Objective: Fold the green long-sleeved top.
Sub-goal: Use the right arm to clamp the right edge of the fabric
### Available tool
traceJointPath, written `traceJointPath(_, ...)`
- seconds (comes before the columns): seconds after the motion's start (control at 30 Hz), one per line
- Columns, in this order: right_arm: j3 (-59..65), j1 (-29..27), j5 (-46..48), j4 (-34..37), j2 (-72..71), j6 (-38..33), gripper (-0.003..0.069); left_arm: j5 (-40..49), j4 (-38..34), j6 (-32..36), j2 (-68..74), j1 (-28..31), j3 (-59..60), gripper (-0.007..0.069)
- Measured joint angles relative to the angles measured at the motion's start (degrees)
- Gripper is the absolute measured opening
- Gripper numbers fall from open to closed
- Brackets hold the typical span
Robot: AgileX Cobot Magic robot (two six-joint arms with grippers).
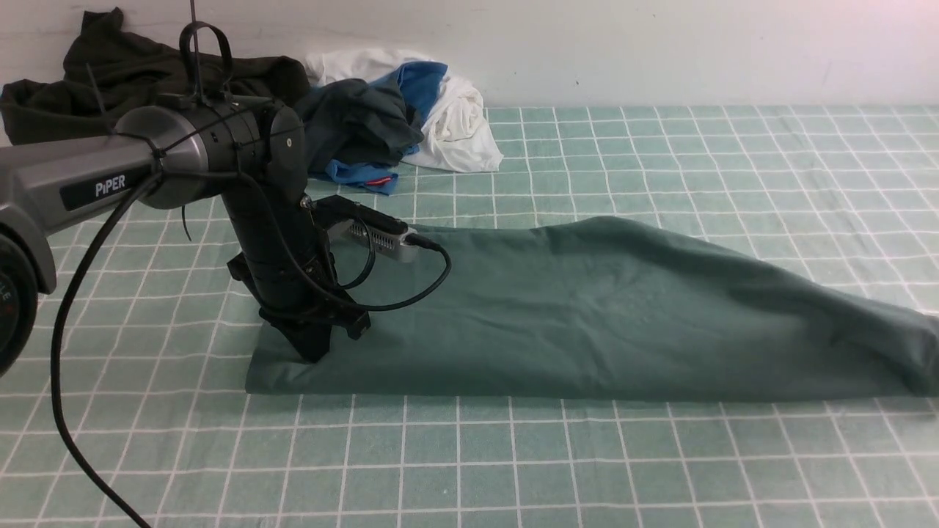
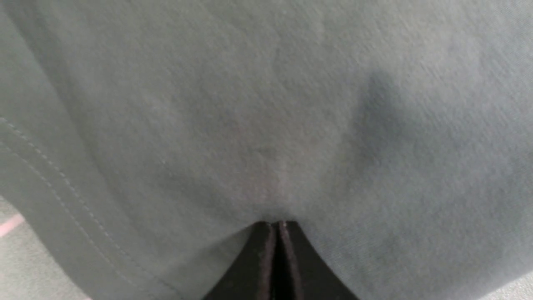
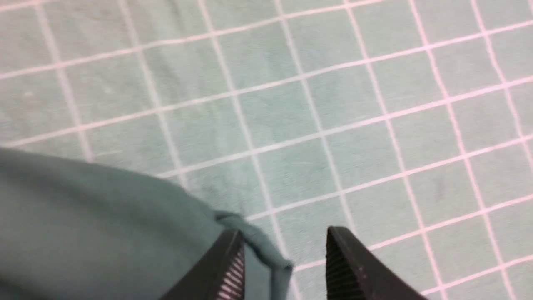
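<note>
The green long-sleeved top (image 1: pixel 587 308) lies folded into a long band across the checked tablecloth, flat at its left end and resting on the table at the right edge of the front view. My left gripper (image 1: pixel 314 353) stands on its front left corner. In the left wrist view the left gripper (image 2: pixel 277 223) is shut, tips pressed against the top (image 2: pixel 266 125), with no cloth visible between them. My right gripper (image 3: pixel 285 230) is open, and a folded edge of the top (image 3: pixel 266 246) lies below its fingers, on the tablecloth. The right arm is outside the front view.
A heap of other clothes sits at the back left against the wall: a very dark hooded garment (image 1: pixel 132 73), a charcoal shirt (image 1: pixel 359 117), blue cloth (image 1: pixel 422 81) and white cloth (image 1: pixel 462 125). A stitched hem (image 2: pixel 62 187) runs along the top's edge near the left gripper.
</note>
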Motion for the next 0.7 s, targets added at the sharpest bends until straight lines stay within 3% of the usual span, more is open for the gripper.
traceJointPath(0.13, 1.9, 0.0, 2.2, 5.1, 0.9, -4.0, 0.0372, 0.0, 0.0, 0.0, 0.0, 0.0, 0.0, -0.0003)
traceJointPath(0.3, 5.9, 0.0, 2.2, 4.9, 4.6, -3.9, 0.0463, 0.0, 0.0, 0.1, 0.0, 0.0, 0.0, -0.0003)
traceJointPath(0.53, 5.7, -0.3, -1.1, -1.0, 11.9, 1.2, 0.0484, 0.0, 0.0, 0.1, 0.0, 0.0, 0.0, -0.0003)
traceJointPath(0.7, 0.4, -1.4, -0.9, -1.6, 15.0, 2.2, 0.0484, 0.0, 0.0, 0.3, 0.0, 0.0, 0.0, -0.0003)
